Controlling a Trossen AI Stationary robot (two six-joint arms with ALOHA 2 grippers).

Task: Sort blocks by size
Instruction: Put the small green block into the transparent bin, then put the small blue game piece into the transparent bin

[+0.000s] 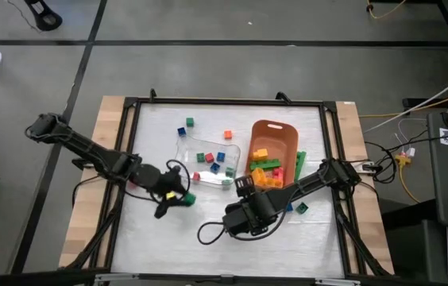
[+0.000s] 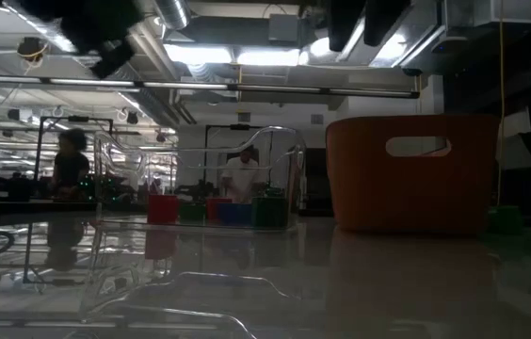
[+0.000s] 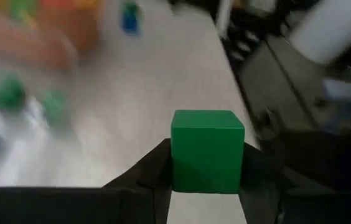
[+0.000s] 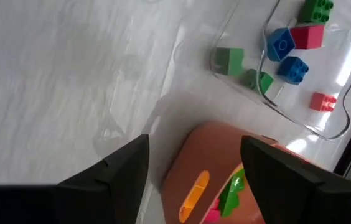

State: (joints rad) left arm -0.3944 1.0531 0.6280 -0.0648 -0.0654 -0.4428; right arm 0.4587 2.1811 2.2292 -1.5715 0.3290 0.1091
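Observation:
My left gripper [image 1: 183, 198] is shut on a small green block [image 3: 206, 149], above the table just near of the clear tray [image 1: 206, 184]. Several small blocks, red, blue and green, lie in that tray [image 4: 300, 106]. The orange bin [image 1: 276, 147] to its right holds larger bricks, yellow, orange, green and red. My right gripper [image 4: 194, 149] stands open with nothing between its fingers, above the bin's near left corner [image 1: 246, 184]. My left gripper pinches the green block between its two fingers, on two opposite side faces [image 3: 178, 177]. The fingers come from the table's left, slanting somewhat downward. The block is lifted clear of the table, and its far end sticks out past the fingertips.
Loose blocks lie on the white table: green [image 1: 189, 122], blue [image 1: 181, 132] and orange [image 1: 227, 134] behind the tray, and two [image 1: 300, 208] near the right arm. A long green brick [image 1: 299, 163] lies beside the bin. Black cables trail near the arms.

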